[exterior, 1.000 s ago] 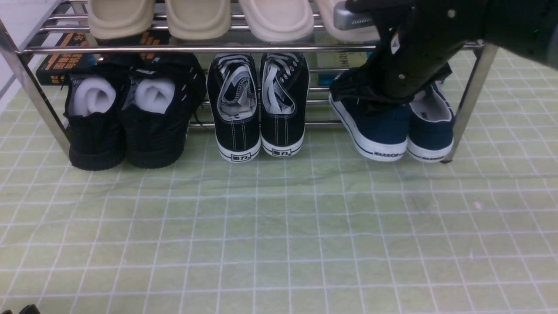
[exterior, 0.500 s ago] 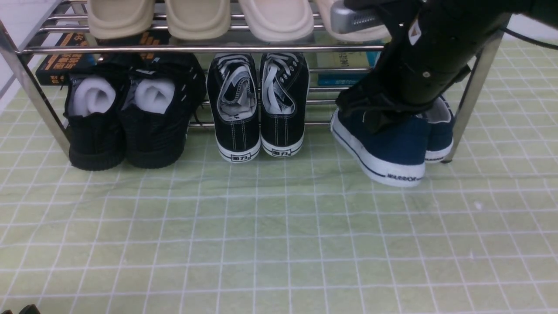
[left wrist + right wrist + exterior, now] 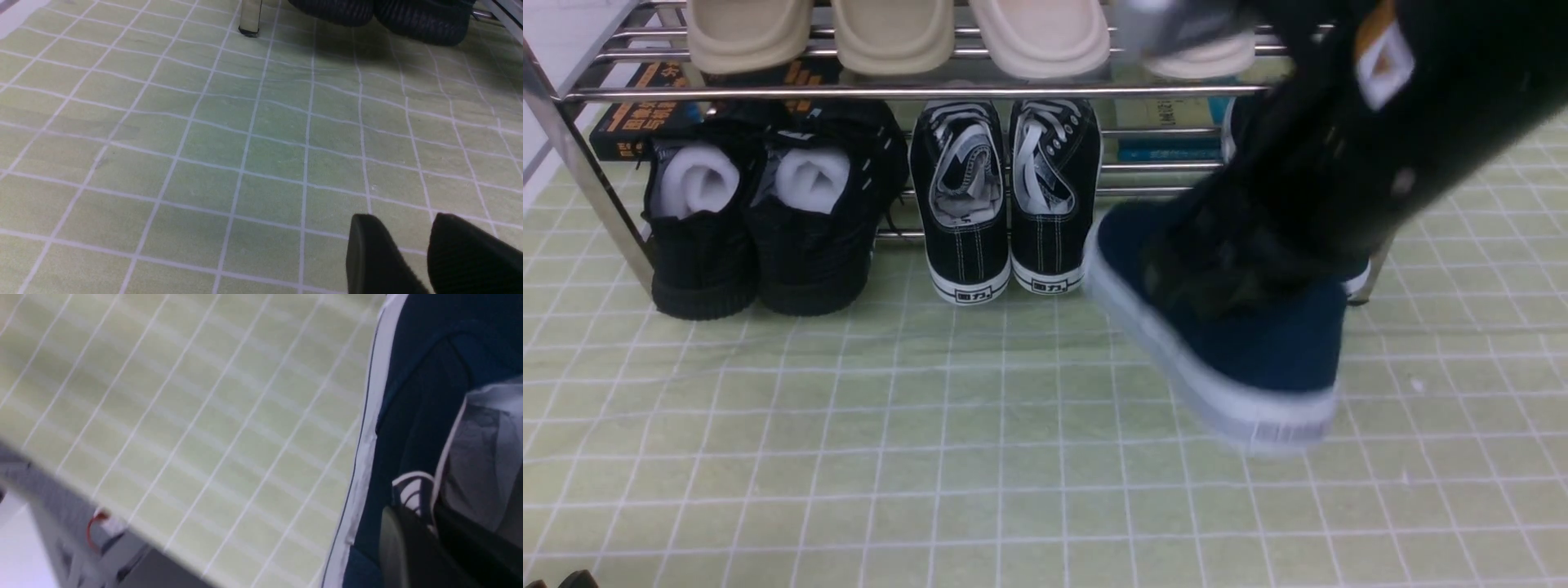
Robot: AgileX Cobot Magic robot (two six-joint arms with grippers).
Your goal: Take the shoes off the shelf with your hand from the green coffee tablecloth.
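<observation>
The right hand's fingers (image 3: 398, 555) are clamped nearly shut on the collar of one navy shoe (image 3: 1258, 343) so it can be carried, and it hangs tilted at about 4 o'clock over the green tablecloth (image 3: 931, 408), clear of the shelf (image 3: 890, 91) at 12 o'clock, where its mate (image 3: 1357, 282) waits.
</observation>
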